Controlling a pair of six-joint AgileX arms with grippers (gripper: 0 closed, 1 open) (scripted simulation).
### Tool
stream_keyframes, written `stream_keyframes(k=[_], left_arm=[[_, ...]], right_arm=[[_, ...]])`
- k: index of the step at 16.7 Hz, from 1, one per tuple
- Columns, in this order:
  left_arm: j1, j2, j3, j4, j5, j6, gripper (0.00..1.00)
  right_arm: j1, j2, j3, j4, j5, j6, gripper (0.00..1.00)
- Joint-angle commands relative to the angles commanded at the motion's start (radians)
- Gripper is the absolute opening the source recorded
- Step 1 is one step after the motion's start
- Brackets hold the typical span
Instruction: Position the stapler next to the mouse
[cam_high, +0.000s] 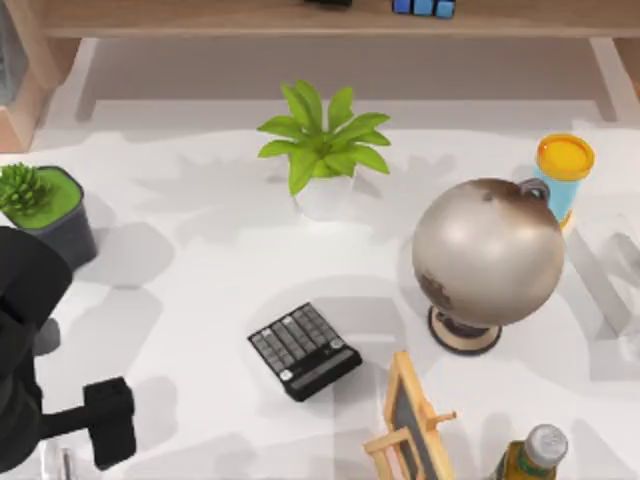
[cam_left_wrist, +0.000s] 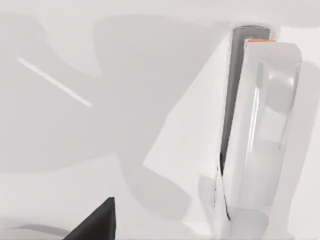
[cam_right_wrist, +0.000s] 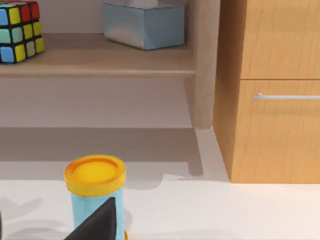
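The stapler (cam_left_wrist: 260, 135) is seen lying on the white table (cam_left_wrist: 150, 75), close under the left gripper (cam_high: 108, 422), which is held low at the table's front left corner. The right gripper (cam_right_wrist: 100, 220) is parked near the yellow-lidded tub (cam_right_wrist: 95, 187). Whether either gripper is open or closed cannot be told.

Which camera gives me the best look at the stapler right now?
The left wrist view: the stapler appears close, a pale narrow body with a dark line along one side, lying on the white table. I cannot pick it out elsewhere.
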Motion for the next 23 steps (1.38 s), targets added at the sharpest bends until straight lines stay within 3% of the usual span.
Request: stream_keyframes(k=[5,11,16,23], left_arm=[[0.003,0.006,-0.016,0.019,0.000,0.003,1.00],[0.004,0.097,-0.130,0.235,-0.001,0.005,1.00],[0.004,0.113,-0.150,0.263,-0.001,0.006,1.00],[0.004,0.113,-0.150,0.263,-0.001,0.006,0.47]], right_arm=[[0.000,0.000,0.000,0.000,0.000,0.000,1.00],[0.000,0.000,0.000,0.000,0.000,0.000,1.00],[0.000,0.000,0.000,0.000,0.000,0.000,1.00],[0.000,0.000,0.000,0.000,0.000,0.000,1.00]])
